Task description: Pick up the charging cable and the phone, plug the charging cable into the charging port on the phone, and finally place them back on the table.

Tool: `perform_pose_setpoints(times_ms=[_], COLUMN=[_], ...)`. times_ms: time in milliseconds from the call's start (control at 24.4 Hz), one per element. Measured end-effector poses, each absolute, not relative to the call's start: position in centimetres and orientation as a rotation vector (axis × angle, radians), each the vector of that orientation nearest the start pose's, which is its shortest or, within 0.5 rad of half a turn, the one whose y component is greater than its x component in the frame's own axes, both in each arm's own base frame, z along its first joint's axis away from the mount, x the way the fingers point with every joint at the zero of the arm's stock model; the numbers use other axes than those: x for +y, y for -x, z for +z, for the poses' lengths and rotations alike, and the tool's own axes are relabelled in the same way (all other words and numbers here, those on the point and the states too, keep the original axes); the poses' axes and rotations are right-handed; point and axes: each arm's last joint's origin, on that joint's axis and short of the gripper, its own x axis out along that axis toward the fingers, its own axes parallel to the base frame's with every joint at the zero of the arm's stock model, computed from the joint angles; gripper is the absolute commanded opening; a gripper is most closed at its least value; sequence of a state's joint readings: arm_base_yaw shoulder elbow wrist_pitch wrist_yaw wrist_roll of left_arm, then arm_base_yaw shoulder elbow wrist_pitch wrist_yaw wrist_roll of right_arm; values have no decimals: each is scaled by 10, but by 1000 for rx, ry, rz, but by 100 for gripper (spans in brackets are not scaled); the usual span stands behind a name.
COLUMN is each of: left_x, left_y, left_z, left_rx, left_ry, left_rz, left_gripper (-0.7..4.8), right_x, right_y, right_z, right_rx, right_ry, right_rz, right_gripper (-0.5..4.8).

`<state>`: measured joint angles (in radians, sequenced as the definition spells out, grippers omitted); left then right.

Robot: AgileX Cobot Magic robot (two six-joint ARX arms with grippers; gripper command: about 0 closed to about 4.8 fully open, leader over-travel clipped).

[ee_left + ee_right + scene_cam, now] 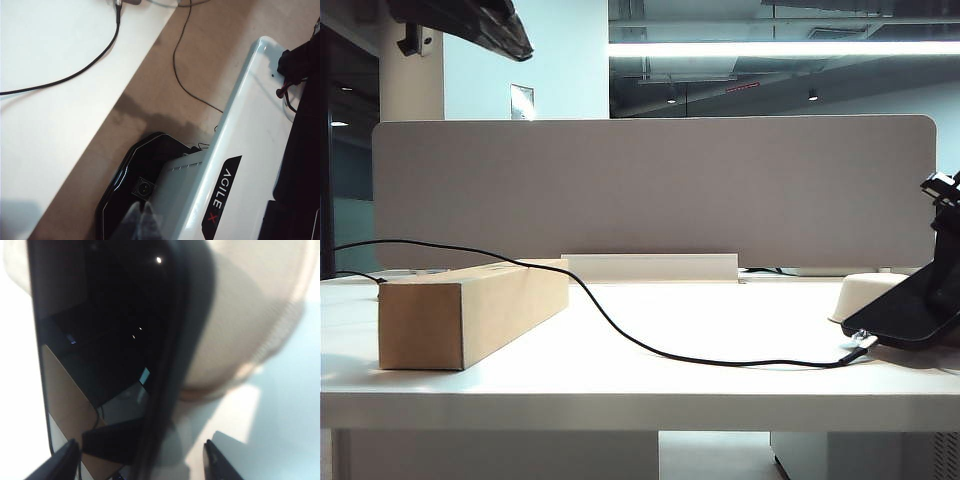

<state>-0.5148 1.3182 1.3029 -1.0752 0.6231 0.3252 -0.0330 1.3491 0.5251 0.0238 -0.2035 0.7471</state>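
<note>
The exterior view looks level across a wide white tabletop (650,340) with a thick pale front edge. Behind it stands a grey upright divider panel (650,190), and beyond that an office room with a long ceiling strip light (780,48) and dark windows.

At the right edge, the right claw (140,457) is partly out of that view. In the right wrist view its two dark fingertips (62,460) stand wide apart on either side of the flat black glossy phone (910,305), and I cannot tell whether they touch it. The phone leans tilted, its lower corner down at the tabletop, with a pale rounded tray (865,292) just behind it.

The long thin black charging cable (620,335) runs across the tabletop from the far left, over a long brown cardboard box (470,310), to its silver-tipped plug (860,345) at the phone's lower corner, below the right claw. Whether the plug sits in the port is too small to tell.

The left claw (141,220) is a blur in the left wrist view, closed and empty, hanging off the tabletop's edge over brown floor (210,55) and the robot's white base (250,150).
</note>
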Motion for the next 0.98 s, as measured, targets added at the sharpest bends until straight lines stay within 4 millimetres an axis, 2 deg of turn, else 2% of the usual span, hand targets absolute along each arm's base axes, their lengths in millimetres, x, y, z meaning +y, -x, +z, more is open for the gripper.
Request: perform_pose_setpoints(times_ms=[205,410,450,532,573,614,655,737,983], left_x=[-133,-132,-131,-122,-119,-114,-110,-104,-84], left_y=[-201,-201,-199,-192,-189,-186,-184,-179,-157], left_z=[335,336,337,346,349,352,354,353,330], left_rx=[958,959,956,915,896,858,829,764,612], left_ry=[-203,-221,-244,-336,-346,-332,-320,-283,-233], left_rz=[-1197,-1181,-1152,-1021,-996,-969,-956,-924,-795], left_gripper=[-6,-6,-6,-6,-6,-6,-6,-6,-6], right_x=[-2,-1,-1,-1,-1,-1,0,0,1], right_y=[-232,-216,-212,-201,-197,-191,-188,-183,-163], right_z=[164,181,186,203,209,218,222,228,229], right_rx=[798,794,781,705,679,631,605,567,466], right_ry=[-793,-759,-745,-646,-603,-531,-493,-443,-308], right_rz=[-132,-116,-104,-42,-20,17,36,58,114], right_gripper=[338,336,311,164,69,31,10,8,-5])
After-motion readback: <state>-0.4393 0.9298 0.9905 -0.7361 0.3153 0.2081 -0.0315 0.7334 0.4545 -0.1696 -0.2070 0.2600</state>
